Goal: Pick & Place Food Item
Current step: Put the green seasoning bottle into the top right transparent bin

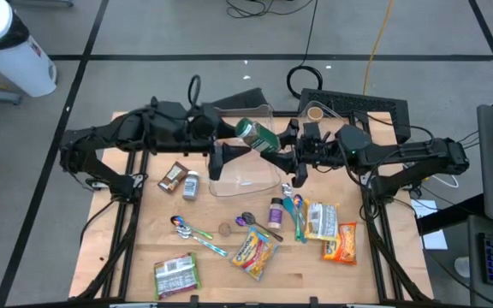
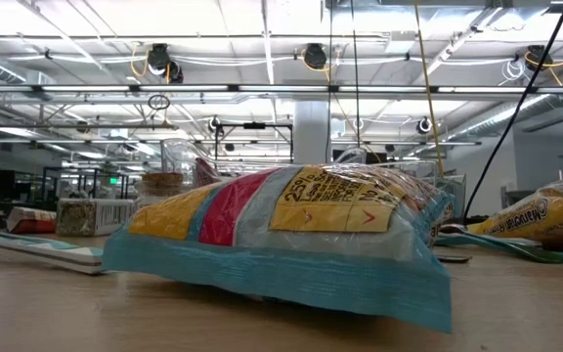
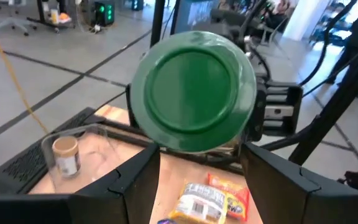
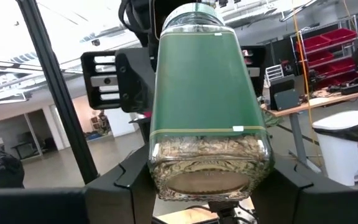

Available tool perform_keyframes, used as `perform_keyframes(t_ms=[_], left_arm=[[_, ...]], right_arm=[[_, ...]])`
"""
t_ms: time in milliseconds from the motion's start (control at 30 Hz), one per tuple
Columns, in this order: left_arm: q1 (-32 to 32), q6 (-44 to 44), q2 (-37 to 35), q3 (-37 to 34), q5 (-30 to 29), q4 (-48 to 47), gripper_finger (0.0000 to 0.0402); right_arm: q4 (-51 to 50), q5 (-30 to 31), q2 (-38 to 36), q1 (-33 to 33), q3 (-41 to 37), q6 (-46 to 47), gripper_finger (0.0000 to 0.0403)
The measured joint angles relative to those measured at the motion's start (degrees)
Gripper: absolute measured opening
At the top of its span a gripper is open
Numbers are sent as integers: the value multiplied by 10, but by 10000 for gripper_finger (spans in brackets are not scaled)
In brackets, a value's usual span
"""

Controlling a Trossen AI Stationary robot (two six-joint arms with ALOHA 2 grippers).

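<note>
Table [image 1: 315, 274] of pale wood carries both dark arms, which meet above its middle over a clear bin [image 1: 245, 175] lying at the far centre. A green-lidded jar [image 1: 257, 134] of dried herbs hangs in the air between them, tilted, well clear of the wood. The left end effector [image 1: 229, 145] has its fingers [image 3: 129, 186] spread on either side of the lid end, and the right end effector [image 1: 285, 147] has its fingers [image 4: 123, 180] set against the glass base; both are partly open, but only the right one is closed on the jar. In the left wrist view the green lid [image 3: 194, 90] fills the middle, and in the right wrist view the green label and the herbs at the bottom show. A keyboard [image 1: 358, 107] sits at the far right, off the table's edge. Near the front lie a yellow snack bag [image 1: 255, 252], a green packet [image 1: 176, 275] to the left, an orange packet [image 1: 339, 242] and a pale packet [image 1: 319, 220] to the right. Spoons [image 1: 197, 233] lie left of centre, a brown bar [image 1: 174, 176] and a small tin [image 1: 191, 186] farther left, and a small black-capped bottle [image 1: 276, 210] near the middle
</note>
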Motion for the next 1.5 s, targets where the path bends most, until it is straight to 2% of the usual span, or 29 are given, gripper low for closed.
perform_keyframes(t_ms=[367, 767, 1100, 1500], left_arm=[[2, 20, 8, 0, 17, 37, 230], [3, 5, 28, -1, 19, 83, 230], [31, -30, 74, 0, 122, 152, 230], [44, -27, 68, 0, 141, 152, 230]], right_arm=[[-17, 0, -1, 9, 1, 4, 188], [-29, -15, -1, 10, 0, 7, 188], [-51, -19, 2, 10, -1, 7, 188], [-24, -14, 2, 9, -1, -14, 188]])
